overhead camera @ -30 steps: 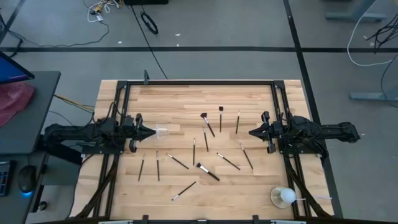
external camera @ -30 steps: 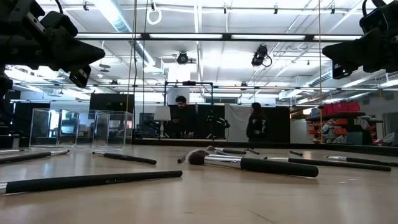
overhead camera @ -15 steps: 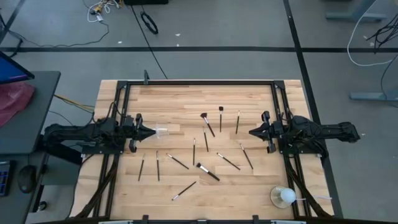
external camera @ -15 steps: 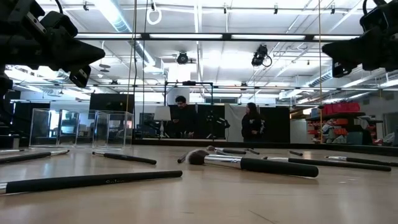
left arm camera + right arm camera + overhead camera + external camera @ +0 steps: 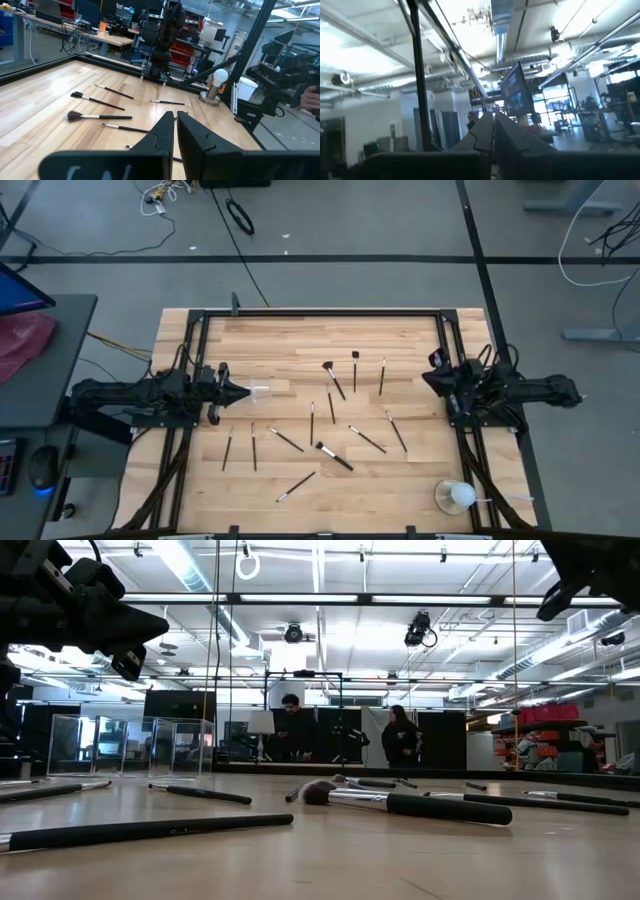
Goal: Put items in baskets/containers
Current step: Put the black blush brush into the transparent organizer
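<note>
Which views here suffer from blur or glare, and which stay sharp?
High view: evenly lit, brushes crisp on the table. Low view: ceiling lights glare; the nearest brush handle looks soft. Left wrist view: table and brushes sharp, the left gripper close and soft. Right wrist view: blurred throughout, aimed at bright ceiling lights past the right gripper.

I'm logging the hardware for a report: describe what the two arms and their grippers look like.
Both arms are black, jointed and bulky, with dark cabling along the links. The left gripper and right gripper each end in two slim, tapered black fingers with straight, smooth inner edges. No markings are legible on them.
</note>
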